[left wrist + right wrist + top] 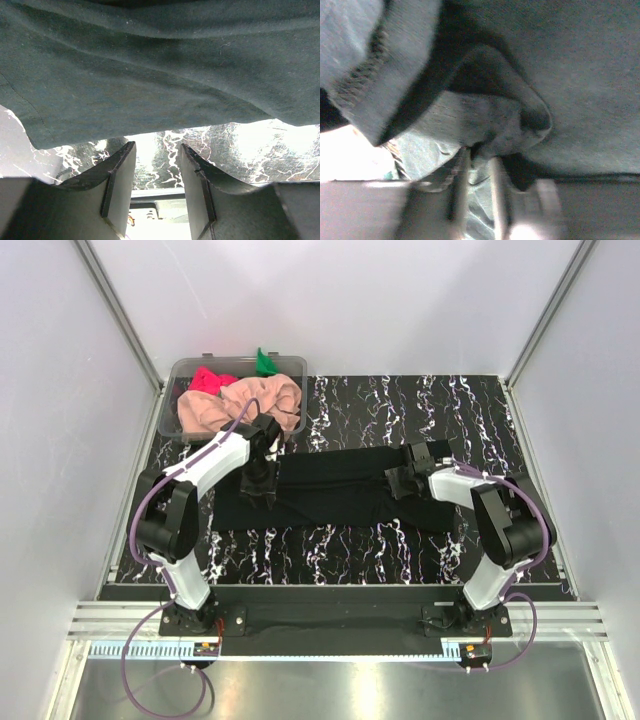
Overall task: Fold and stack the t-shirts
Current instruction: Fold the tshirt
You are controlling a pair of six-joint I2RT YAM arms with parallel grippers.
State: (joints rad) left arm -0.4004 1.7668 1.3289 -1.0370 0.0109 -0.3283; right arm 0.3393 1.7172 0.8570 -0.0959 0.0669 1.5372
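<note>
Lying flat as a long dark band on the black marbled table point(400, 410), the black t-shirt point(330, 490) starts just in front of the clear plastic tub point(175, 405) and stretches away from it across the width of the table. Inside the tub, the peach-pink t-shirt point(235, 405) fills most of the space in a loose heap. The bright pink-red t-shirt point(208, 380) shows behind it, and the green t-shirt point(265, 363) pokes up at the tub's far rim. The left gripper point(262, 490) is over the shirt end nearest the tub. In the left wrist view its fingers point(120, 170) stand apart with only bare marbled surface between them; the cloth's hem lies just past the tips and nothing is held. The right gripper point(403, 480) sits on the shirt end farthest from the tub. In the right wrist view its fingers point(496, 185) are drawn near each other with a narrow gap, and a pucker of black cloth bunches right at the tips. That view is blurred, so I cannot tell whether the fold is actually pinched.
</note>
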